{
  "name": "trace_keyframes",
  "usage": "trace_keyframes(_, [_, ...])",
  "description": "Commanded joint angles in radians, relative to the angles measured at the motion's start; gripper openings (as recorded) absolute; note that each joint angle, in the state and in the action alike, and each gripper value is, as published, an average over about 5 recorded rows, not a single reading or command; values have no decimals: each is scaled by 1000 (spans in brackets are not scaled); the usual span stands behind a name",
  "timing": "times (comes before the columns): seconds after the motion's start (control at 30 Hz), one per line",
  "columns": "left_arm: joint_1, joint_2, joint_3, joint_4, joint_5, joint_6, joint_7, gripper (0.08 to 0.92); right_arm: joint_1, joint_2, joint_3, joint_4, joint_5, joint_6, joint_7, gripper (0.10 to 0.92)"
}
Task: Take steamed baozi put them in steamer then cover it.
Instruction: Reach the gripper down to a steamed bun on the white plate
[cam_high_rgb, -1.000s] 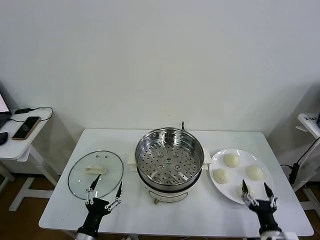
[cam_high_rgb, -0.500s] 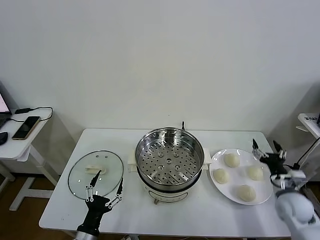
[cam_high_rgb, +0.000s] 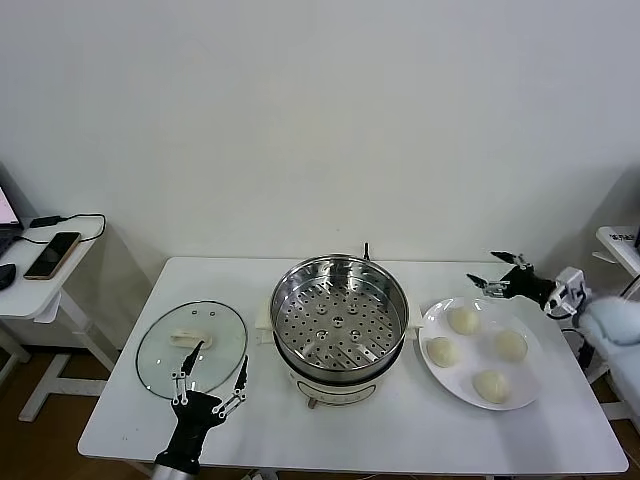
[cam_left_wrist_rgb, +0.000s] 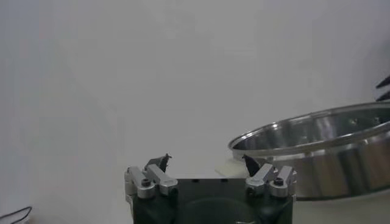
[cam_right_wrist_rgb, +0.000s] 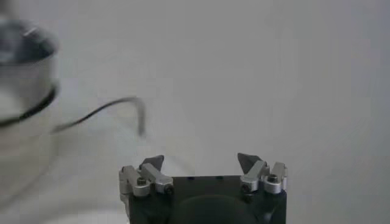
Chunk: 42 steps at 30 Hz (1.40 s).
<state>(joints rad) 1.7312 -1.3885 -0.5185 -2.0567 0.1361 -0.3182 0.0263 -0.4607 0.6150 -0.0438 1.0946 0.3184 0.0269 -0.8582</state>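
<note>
White wall fills the background behind a white table (cam_high_rgb: 400, 440), which carries everything for the job. Taking the steamer (cam_high_rgb: 339, 318) as the landmark: it sits at the table's middle, a shiny steel pot on a white base, its perforated tray bare.

To the steamer's left the cover (cam_high_rgb: 191, 348) lies flat on the table, a glass lid with a metal rim and a cream handle at its middle. To the steamer's right, just beside its side handle, sits a white plate (cam_high_rgb: 530, 385) holding four baozi (cam_high_rgb: 462, 320), all apart from one another. Off the table, well left of the steamer, a side desk (cam_high_rgb: 30, 290) carries a phone (cam_high_rgb: 52, 255).

The left gripper (cam_high_rgb: 210, 385) hangs at the near edge of the cover, in front and to the left of the steamer, fingers spread apart and empty; its wrist view shows the steamer's rim (cam_left_wrist_rgb: 317, 137) beyond the parted tips (cam_left_wrist_rgb: 206, 162). The right gripper (cam_high_rgb: 500, 271) hovers right of the steamer, above the far edge of the plate and turned toward the pot, fingers apart and holding nothing; its own view shows the tips (cam_right_wrist_rgb: 201, 161) wide apart.
</note>
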Motion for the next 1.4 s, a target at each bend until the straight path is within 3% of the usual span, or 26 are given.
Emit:
trace_keyframes(0.03, [8, -2, -2, -19, -7, 22, -1, 823, 324, 1, -258, -179, -312, 5, -425, 823])
trace_keyframes(0.3, [18, -13, -13, -25, 8, 24, -14, 823, 438, 146, -353, -290, -599, 64, -511, 823])
trace_keyframes(0.43, [19, -16, -14, -22, 12, 21, -13, 823, 470, 206, -397, -336, -649, 71, -493, 823])
trace_keyframes(1.2, [9, -15, -12, -20, 13, 17, -15, 823, 411, 325, -427, -417, -651, 72, -334, 819])
trace_keyframes(1.4, [10, -17, -13, -15, 13, 13, -16, 823, 399, 332, -421, -415, -650, 71, -319, 733])
